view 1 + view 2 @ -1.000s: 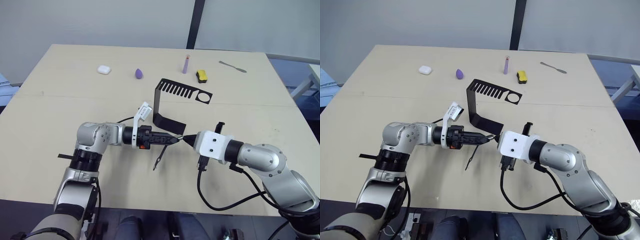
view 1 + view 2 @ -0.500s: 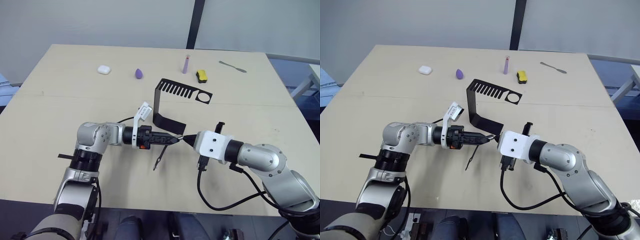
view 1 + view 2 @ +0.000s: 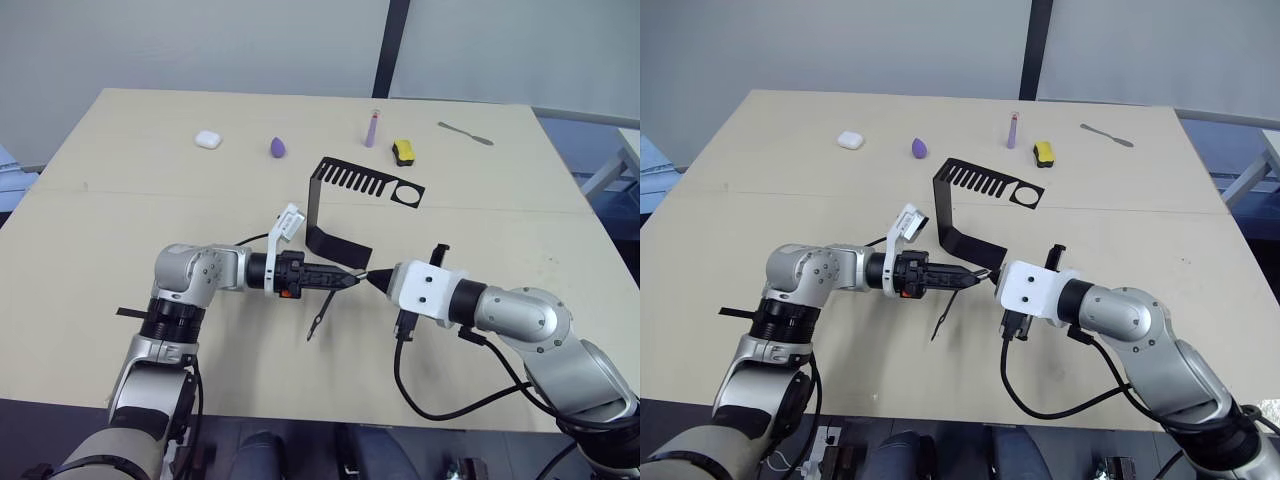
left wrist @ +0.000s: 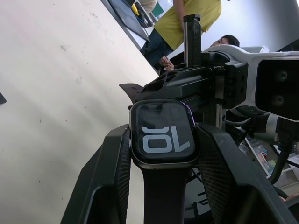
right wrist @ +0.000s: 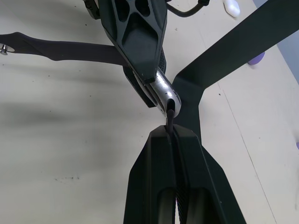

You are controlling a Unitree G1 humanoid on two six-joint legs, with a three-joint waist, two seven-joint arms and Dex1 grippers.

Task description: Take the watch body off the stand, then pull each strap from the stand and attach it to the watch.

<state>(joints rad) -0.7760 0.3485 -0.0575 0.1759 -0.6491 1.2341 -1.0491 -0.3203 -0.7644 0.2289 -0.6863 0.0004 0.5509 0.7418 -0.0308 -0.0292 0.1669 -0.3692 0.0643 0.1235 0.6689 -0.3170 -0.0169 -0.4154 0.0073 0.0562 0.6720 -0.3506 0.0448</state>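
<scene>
1. Near the middle of the table, the left gripper (image 3: 345,281) and the right gripper (image 3: 377,279) meet tip to tip, just in front of the base foot of the stand (image 3: 335,205)
2. The left gripper is clenched on the watch body (image 4: 162,134), its two black fingers (image 4: 112,172) pressing the case's sides; the dark screen shows white digits, and one dark strap (image 3: 320,312) already hangs from the case down toward the near side
3. The right gripper is pinched tight on the second strap (image 5: 171,122), which runs between its fingers (image 5: 154,163) and whose end touches the edge of the watch body's greyish rim; whether it is seated in the case I cannot tell
4. The stand is a thin black bent bracket standing on the table just beyond the grippers, its comb-slotted top plate with a round hole reaching to the right and slightly toward the near side
5. The table (image 3: 120,200) is a pale beige surface with a seam across it
6. Along its far side, well apart from the grippers, lie a small white case (image 3: 207,139), a purple egg-shaped object (image 3: 277,147), an upright lilac tube (image 3: 372,128), a yellow-and-black small object (image 3: 403,152) and a slim metal tool (image 3: 465,133) at far right
7. Behind the table stands a plain grey wall with a dark vertical post (image 3: 389,45); in the left wrist view a person in a yellow top (image 4: 194,14) stands beyond the table's edge
</scene>
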